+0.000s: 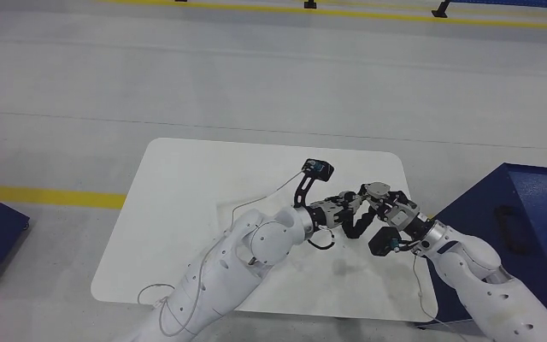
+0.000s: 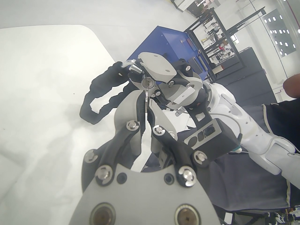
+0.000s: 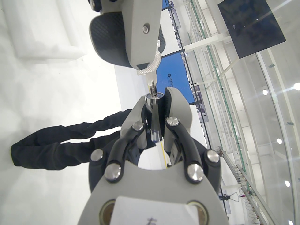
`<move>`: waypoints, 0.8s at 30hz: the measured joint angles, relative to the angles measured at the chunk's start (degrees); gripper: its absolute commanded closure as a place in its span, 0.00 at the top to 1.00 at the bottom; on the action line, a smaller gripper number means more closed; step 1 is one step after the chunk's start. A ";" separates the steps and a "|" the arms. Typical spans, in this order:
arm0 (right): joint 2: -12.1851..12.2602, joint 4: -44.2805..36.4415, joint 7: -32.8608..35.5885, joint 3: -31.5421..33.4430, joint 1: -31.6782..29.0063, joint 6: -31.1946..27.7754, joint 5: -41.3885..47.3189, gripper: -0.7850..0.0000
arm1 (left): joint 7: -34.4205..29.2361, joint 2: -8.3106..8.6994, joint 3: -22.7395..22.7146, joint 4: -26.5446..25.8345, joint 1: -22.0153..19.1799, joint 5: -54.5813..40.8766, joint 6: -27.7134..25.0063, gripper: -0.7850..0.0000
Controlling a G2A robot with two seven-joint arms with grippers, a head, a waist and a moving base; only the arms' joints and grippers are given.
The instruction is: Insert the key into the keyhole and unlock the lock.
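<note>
Where the key is: the key [image 3: 151,81] is held by its knurled head in the left tool [image 2: 146,101], above the right half of the desk [image 1: 214,197].
Key axis: the long axis is lined up with the left tool's fingers, and the tip is pointed away from that tool, straight at the face of the lock [image 2: 148,83].
Keyhole: the key's tip is seen at the keyhole in the round metal face. How far it is pushed in cannot be told.
Left tool: it is closed on the key, with the head pinched between the two pads.
Right tool: the right tool [image 3: 155,98] is clamped around the lock's metal cylinder, and the keyhole face is turned toward the left tool.
Lock axis: the cylinder is lined up end to end with the key.
Cable: a black fabric-covered cable [image 3: 58,139] is joined to the lock and hung in a loop below the two tools. Whether it touches the desk cannot be told.
Count: one key, one lock, one cable loop and two tools are seen.
Beside the desk: a blue cabinet [image 1: 504,214] is stood at the right edge.
</note>
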 measured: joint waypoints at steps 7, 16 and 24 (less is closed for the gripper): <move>-0.37 0.36 -0.90 0.82 -0.40 -0.37 -0.89 0.00 | -0.38 -0.24 -0.53 -0.32 0.09 0.30 -1.02 0.00; -0.69 0.50 -3.63 2.18 -0.61 -4.95 0.11 0.00 | -1.52 -0.28 -0.92 -0.56 0.62 2.61 -3.15 0.00; -0.88 1.12 -6.37 3.42 0.37 -13.74 4.09 0.00 | -1.85 -0.39 -0.50 -0.60 1.04 6.11 -4.48 0.00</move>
